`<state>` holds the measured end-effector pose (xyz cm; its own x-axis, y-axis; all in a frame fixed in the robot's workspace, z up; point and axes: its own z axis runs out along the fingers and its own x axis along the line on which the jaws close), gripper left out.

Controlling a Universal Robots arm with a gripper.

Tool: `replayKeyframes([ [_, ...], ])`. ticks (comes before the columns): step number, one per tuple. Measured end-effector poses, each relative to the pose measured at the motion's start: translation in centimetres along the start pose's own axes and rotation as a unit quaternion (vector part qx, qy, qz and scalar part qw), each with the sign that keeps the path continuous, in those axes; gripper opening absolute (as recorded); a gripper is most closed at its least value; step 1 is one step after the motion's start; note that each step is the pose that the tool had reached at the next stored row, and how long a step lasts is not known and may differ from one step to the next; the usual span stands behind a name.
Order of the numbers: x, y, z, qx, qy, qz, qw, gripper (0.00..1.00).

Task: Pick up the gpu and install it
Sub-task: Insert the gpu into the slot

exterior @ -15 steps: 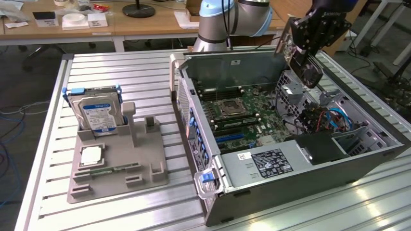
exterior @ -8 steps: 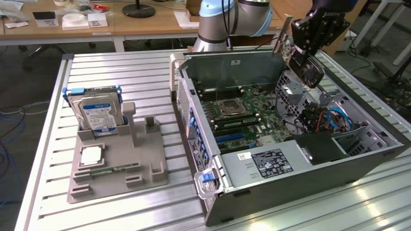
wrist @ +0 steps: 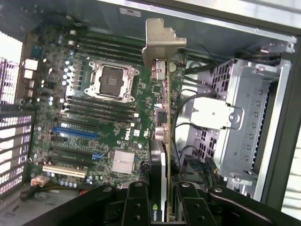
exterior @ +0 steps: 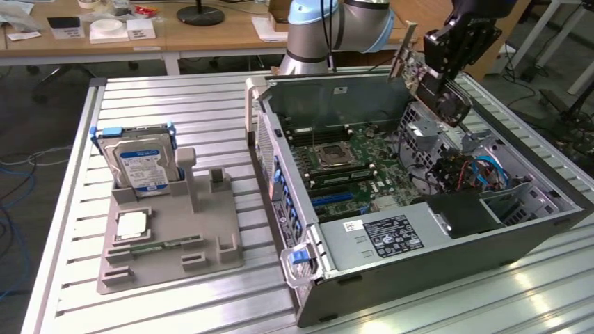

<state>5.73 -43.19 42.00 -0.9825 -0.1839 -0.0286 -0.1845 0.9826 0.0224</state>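
**Item:** gpu [exterior: 453, 104]. Thin flat card with a green board and a black cooler on one face; round fan recess visible in the exterior view. Silver bracket [wrist: 162, 40] at the end far from the gripper, with a bent tab at its tip. Seen edge-on in the wrist view [wrist: 163, 141] as a narrow green and black strip.

**Location:** in the air, tilted, above the open case [exterior: 418, 257] at its far corner on the exterior view's right. Clear of the motherboard [exterior: 343, 160]. In the wrist view, lined up over the gap between motherboard and drive cage [wrist: 244, 117], with the bracket toward the case wall.

**Hidden or unclear:**
- Near end of the card covered by the fingers [wrist: 136, 207] in the wrist view.
- Green logo on the cooler cut off at the frame edge.
- Both broad faces out of sight in the wrist view.
- Upper part of the card behind the gripper body in the exterior view.
- Connector edge too small to make out.

**Gripper** [exterior: 444, 66] [wrist: 162, 209]: clamped on the gpu, one finger on each broad face, gripping the end opposite the bracket. Card hanging down and out from between the fingers toward the case.

**Also present:**
- Hard drive [exterior: 139, 163], upright in a grey holder [exterior: 167, 243] on the table [exterior: 186, 104], well apart from the gpu.
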Motion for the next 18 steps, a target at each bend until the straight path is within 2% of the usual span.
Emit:
replayKeyframes([
  [5, 0.00, 0.00, 0.02, -0.0011, 0.0009, -0.039, 0.9992, 0.27],
  [9, 0.00, 0.00, 0.03, -0.0021, 0.0016, -0.071, 0.9975, 0.27],
  [14, 0.00, 0.00, 0.05, -0.0032, 0.0025, -0.110, 0.9939, 0.27],
  [18, 0.00, 0.00, 0.05, -0.0040, 0.0031, -0.140, 0.9902, 0.27],
])
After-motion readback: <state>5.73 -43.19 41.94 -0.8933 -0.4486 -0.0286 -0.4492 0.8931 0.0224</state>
